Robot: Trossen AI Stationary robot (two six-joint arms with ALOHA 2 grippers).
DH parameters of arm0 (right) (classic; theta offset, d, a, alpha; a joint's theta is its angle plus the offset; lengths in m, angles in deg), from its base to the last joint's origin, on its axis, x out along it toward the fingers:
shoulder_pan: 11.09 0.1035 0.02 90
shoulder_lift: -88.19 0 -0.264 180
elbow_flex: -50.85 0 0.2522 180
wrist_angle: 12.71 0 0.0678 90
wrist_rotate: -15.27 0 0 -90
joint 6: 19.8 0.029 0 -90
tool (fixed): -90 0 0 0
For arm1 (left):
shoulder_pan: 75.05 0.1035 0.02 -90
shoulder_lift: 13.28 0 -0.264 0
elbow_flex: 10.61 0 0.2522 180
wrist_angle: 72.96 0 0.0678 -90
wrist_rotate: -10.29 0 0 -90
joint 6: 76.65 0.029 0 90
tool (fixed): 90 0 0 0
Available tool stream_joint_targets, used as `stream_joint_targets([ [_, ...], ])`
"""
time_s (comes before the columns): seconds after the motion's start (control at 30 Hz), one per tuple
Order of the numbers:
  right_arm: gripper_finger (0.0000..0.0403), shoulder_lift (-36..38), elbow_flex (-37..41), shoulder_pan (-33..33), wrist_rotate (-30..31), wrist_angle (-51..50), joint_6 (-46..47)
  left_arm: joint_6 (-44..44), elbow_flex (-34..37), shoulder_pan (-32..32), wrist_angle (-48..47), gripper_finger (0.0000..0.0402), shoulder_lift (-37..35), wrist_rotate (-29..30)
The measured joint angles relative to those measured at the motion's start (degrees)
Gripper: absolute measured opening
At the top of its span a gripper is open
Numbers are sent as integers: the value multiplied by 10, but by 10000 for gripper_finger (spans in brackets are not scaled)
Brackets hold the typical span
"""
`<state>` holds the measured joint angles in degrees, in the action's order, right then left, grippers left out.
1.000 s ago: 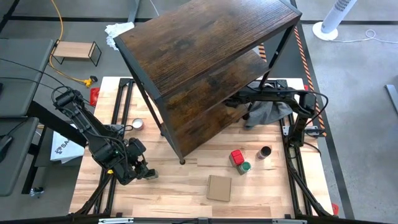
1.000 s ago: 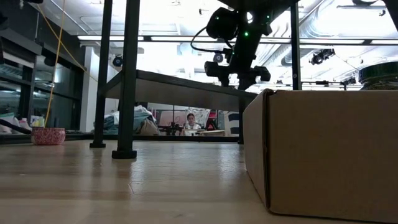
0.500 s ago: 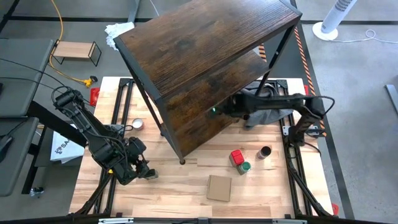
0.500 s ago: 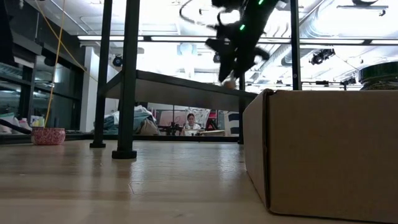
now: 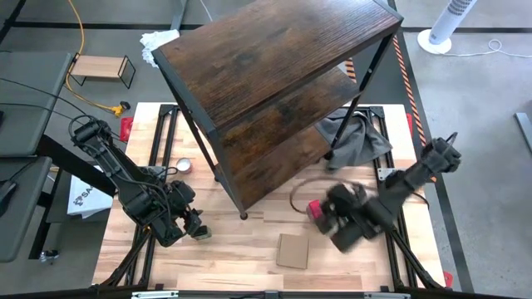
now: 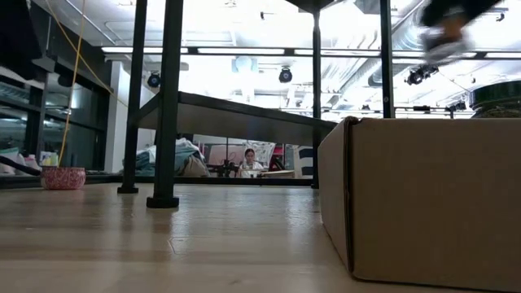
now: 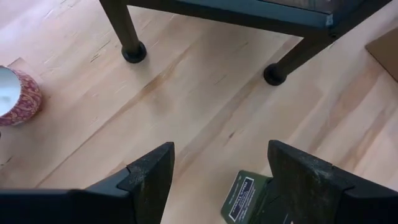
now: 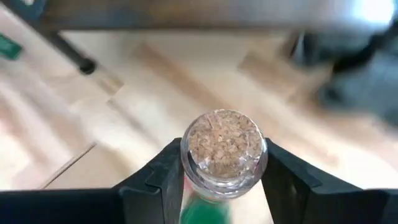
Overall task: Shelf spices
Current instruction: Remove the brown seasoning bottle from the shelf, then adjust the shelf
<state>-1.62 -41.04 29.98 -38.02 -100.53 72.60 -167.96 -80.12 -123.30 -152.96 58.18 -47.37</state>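
The shelf [image 5: 266, 58], dark wood boards in a thin black frame, stands on the table on its feet [image 5: 243, 216]. My right gripper [image 5: 337, 224], blurred, hangs over the near right of the table beside the red boxy spice [image 5: 315, 207]. It is shut on a pale, cork-topped glass spice jar [image 8: 224, 146]. The blurred arm covers whatever stands next to the red box. My left gripper [image 5: 195, 228] stands open over the near left. A dark green labelled thing [image 7: 247, 196] shows between its fingers; whether a finger touches it cannot be told. My right gripper pinches the jar's glass sides [image 8: 186, 171] just under the cork between its two fingers [image 8: 155, 180]. The cork end faces back toward the wrist. The jar is lifted clear of the table.
A flat square cardboard piece [image 5: 293, 251] lies near the front edge and fills the right of the low view [image 6: 431, 195]. A small red-patterned bowl [image 5: 184, 165] sits left of the shelf legs [image 6: 167, 106]. A grey cloth [image 5: 353, 141] lies at the far right.
My right gripper has swung fast out from above the shelf's lower board toward the table's near edge, rolling as it went. It still carries the pale jar and now hangs beside the red box. My left gripper has stayed in place.
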Motion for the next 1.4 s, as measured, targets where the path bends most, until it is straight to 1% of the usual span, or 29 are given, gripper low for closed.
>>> stream_joint_targets([
  [0.07, 160, -4, 26, 52, 2, 20, 83, 4, 0, 0, -1, 255, 0, 0],
  [0.13, 160, -11, 48, 94, -4, 43, 129, 8, 0, 0, -3, 255, 0, 0],
  [0.17, 160, -16, 58, 112, -11, 55, 139, 13, 0, 0, -4, 255, 0, -1],
  [0.23, 160, -27, 73, 139, -2, 77, 144, 19, 0, 0, -4, 255, 0, -3],
  [0.3, 160, -41, 90, 156, -46, 100, 150, 19, 0, 0, -4, 255, 0, -4],
  [0.4, 160, -60, 112, 165, -74, 141, 153, 19, 0, 3, -4, 255, -1, -16],
  [0.53, 160, -85, 127, 172, -85, 227, 117, 7, 0, 7, -4, 255, -1, -35],
  [0.67, 160, -98, 132, 171, -66, 261, 111, -10, 0, 13, -4, 255, 0, -34],
  [0.77, 160, -119, 138, 168, -58, 241, 100, -14, 0, 18, -3, 255, 2, -35],
  [0.83, 160, -122, 133, 164, -50, 255, 94, -15, 0, 22, -3, 255, 2, -35],
  [0.87, 165, -127, 133, 162, -53, 259, 92, -14, 0, 22, -4, 255, 3, -36],
  [0.9, 179, -134, 134, 160, -57, 258, 91, -14, 0, 23, -4, 255, 4, -38],
  [0.97, 223, -137, 137, 156, -64, 249, 82, -9, 0, 27, -3, 255, 2, -39],
  [1.03, 268, -133, 134, 152, -64, 260, 69, -6, 0, 30, -4, 255, 1, -40],
  [1.13, 316, -132, 134, 144, -75, 251, 45, -5, 0, 32, -4, 255, -1, -41],
  [1.2, 332, -128, 129, 138, -98, 257, 27, -9, 0, 33, -4, 255, -3, -34],
  [1.27, 338, -128, 124, 132, -127, 260, 8, -23, 0, 33, -3, 255, -3, -24],
  [1.33, 339, -128, 115, 129, -137, 258, -7, -31, -4, 33, -5, 255, -5, 6],
  [1.4, 339, -125, 102, 129, -133, 265, -15, -34, -14, 33, -3, 255, -7, 45],
])
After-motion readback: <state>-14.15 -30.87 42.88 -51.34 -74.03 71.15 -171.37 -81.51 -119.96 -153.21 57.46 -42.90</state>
